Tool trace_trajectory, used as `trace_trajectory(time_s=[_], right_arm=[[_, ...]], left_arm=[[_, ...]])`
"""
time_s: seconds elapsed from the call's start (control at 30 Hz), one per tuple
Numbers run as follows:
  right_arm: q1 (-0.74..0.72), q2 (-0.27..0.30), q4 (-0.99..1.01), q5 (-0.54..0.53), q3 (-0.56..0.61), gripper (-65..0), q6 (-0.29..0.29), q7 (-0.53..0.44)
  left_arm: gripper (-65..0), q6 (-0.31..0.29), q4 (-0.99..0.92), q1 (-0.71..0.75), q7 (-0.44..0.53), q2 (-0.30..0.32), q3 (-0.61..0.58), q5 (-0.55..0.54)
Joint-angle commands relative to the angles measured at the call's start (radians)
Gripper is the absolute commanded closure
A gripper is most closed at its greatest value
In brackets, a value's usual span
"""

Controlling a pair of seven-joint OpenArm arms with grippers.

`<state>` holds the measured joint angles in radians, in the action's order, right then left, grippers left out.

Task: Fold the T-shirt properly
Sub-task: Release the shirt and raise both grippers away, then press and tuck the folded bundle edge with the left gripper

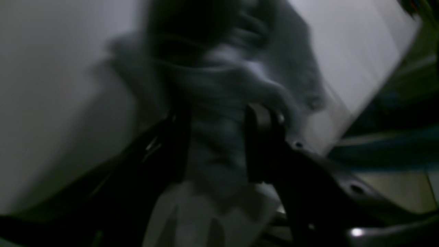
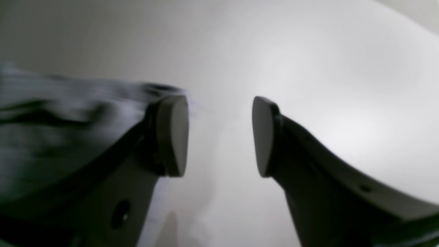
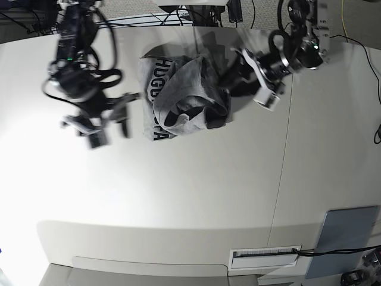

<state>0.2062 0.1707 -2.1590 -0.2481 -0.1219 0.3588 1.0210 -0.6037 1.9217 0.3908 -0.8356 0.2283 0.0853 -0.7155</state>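
At the far middle of the bench [image 3: 196,196] the T-shirt [image 3: 178,98] lay crumpled, lettering partly showing. Left gripper [image 1: 219,137] had cloth beyond its part-open, empty jaws; right gripper [image 2: 219,135] gaped empty beside it. Soft, limp, light; best pinched at hems or shoulders.

Table [image 3: 196,196]: broad, pale, off-white top; a thin seam runs down it right of centre. Front edge has a raised lip with a slotted white plate [image 3: 265,256] set into it.

Pad [image 3: 344,241]: flat grey-blue rectangle, at the table's near right corner, lying slightly askew. A black cable [image 3: 333,252] crosses it above its lower edge.

More cables [image 3: 190,15]: dark bundle along the far edge. One thin line [image 3: 366,47] trails over the far right of the table.

Wrist views: blurred; gripper fingers, grey cloth and plain pale surface [image 2: 308,68] are readable there.
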Motion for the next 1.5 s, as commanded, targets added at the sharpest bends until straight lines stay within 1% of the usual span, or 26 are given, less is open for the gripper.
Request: trace_trajectory(time_s=[0.0,0.03,0.1,0.17,0.23,0.33,0.47,0.5,0.53,0.57,0.63,0.67,0.77,0.83,0.93,1.0,1.07,1.17,1.33,1.37,1.4,1.47], right_arm=[[0.003,0.019,-0.019,-0.009,-0.035,-29.6,-0.004,-0.024],[0.016,0.032,-0.019,-0.009,-0.068,-29.6,-0.008,-0.024],[0.044,0.055,-0.019,-0.009,-0.122,-29.6,-0.023,-0.026],[0.071,0.071,-0.019,-0.009,-0.169,-29.6,-0.028,-0.026],[0.096,0.080,-0.019,-0.009,-0.204,-29.6,-0.028,-0.026],[0.121,0.079,-0.019,-0.009,-0.229,-29.6,-0.030,-0.025],[0.135,0.078,-0.019,-0.009,-0.229,-29.6,-0.031,-0.022],[0.135,0.078,-0.019,-0.009,-0.229,-29.6,-0.031,-0.021],[0.135,0.078,-0.019,-0.009,-0.229,-29.6,-0.031,-0.022],[0.135,0.078,-0.019,-0.009,-0.229,-29.6,-0.032,-0.021],[0.135,0.079,-0.019,-0.009,-0.229,-29.6,-0.031,-0.019],[0.135,0.079,-0.019,-0.009,-0.229,-29.6,-0.031,-0.020],[0.135,0.079,-0.019,-0.009,-0.229,-29.6,-0.031,-0.020],[0.135,0.079,-0.019,-0.009,-0.229,-29.6,-0.031,-0.025],[0.135,0.079,-0.019,-0.009,-0.229,-29.6,-0.031,-0.026],[0.135,0.079,-0.019,-0.009,-0.229,-29.6,-0.031,-0.028],[0.135,0.079,-0.019,-0.009,-0.229,-29.6,-0.031,-0.031],[0.134,0.079,-0.019,-0.009,-0.229,-29.6,-0.031,-0.031],[0.135,0.079,-0.019,-0.009,-0.229,-29.6,-0.031,-0.027],[0.135,0.079,-0.019,-0.009,-0.229,-29.6,-0.031,-0.027],[0.135,0.079,-0.019,-0.009,-0.229,-29.6,-0.031,-0.027],[0.135,0.079,-0.019,-0.009,-0.229,-29.6,-0.031,-0.028]], left_arm=[[-26.8,-0.007,0.025,0.001,0.019,0.002,-0.027,-0.018],[-26.8,0.002,0.025,0.000,0.020,0.002,-0.056,-0.012],[-26.8,0.054,0.025,-0.001,0.021,0.002,-0.105,0.005],[-26.8,0.086,0.025,-0.001,0.022,0.002,-0.145,0.028],[-26.8,0.092,0.025,0.000,0.024,0.001,-0.175,0.028],[-26.8,0.141,0.024,0.000,0.024,-0.008,-0.211,0.044],[-26.6,0.182,0.024,0.000,0.023,-0.040,-0.234,0.065],[-25.4,0.201,0.024,0.000,0.023,-0.052,-0.233,0.067],[-22.7,0.222,0.024,-0.001,0.024,-0.054,-0.233,0.074],[-17.8,0.227,0.024,-0.003,0.030,-0.054,-0.233,0.081],[-4.4,0.226,0.025,-0.003,0.039,-0.050,-0.228,0.088],[-0.2,0.225,0.025,0.000,0.043,-0.048,-0.217,0.087],[0.0,0.222,0.054,0.034,0.042,-0.048,-0.135,0.088],[0.0,0.198,0.082,0.075,0.042,-0.048,-0.045,0.087],[0.0,0.137,0.107,0.144,0.042,-0.048,0.077,0.077],[-0.2,0.089,0.108,0.183,0.038,-0.048,0.118,0.060],[-3.7,0.057,0.108,0.210,0.019,-0.048,0.122,0.061],[-11.7,0.052,0.108,0.226,-0.038,-0.047,0.121,0.072],[-29.2,0.055,0.108,0.221,-0.041,-0.042,0.121,0.215],[-31.9,0.057,0.108,0.219,-0.040,-0.036,0.121,0.230],[-33.7,0.057,0.109,0.215,-0.040,-0.026,0.121,0.232],[-34.0,0.057,0.116,0.201,-0.040,-0.002,0.121,0.199]])
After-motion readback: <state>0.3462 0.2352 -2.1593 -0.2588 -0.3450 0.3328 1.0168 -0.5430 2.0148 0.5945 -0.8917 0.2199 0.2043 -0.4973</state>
